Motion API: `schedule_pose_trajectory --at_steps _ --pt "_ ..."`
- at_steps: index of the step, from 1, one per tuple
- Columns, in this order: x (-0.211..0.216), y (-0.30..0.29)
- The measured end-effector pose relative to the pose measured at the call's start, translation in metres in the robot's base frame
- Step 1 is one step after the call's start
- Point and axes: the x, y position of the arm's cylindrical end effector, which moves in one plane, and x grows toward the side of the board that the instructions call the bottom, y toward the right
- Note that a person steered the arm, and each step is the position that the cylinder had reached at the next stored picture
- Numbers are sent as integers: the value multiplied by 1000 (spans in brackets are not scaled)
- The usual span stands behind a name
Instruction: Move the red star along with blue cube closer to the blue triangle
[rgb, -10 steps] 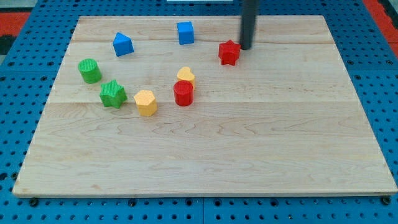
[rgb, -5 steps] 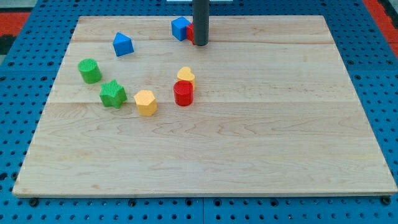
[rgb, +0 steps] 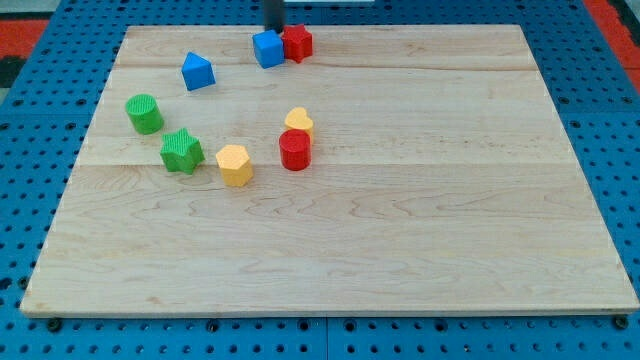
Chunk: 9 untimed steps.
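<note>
Just below my tip (rgb: 273, 29), blue cube (rgb: 267, 48) and red star (rgb: 297, 43) now touch, shoved leftward toward blue triangle (rgb: 197, 72); no claw fitted, so no grip state to tell.

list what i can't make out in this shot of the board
- My tip: the rod is cut off by the view's top edge; its end sits just above the blue cube, contact unclear.
- Red star: its left side is hidden behind the blue cube.
- Yellow block: lower part hidden by the red cylinder, shape unclear.
- Board: its far edge is partly hidden by the rod.
</note>
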Motion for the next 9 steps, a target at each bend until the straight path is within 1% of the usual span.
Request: schedule_pose_trajectory --at_steps 1,3,4,5,6,7,8,9 --pt "7 22" --pt "2 126" --pt "18 153" --pt "36 106" --pt "32 39" --pt "21 26" --pt "15 31" --pt "15 24"
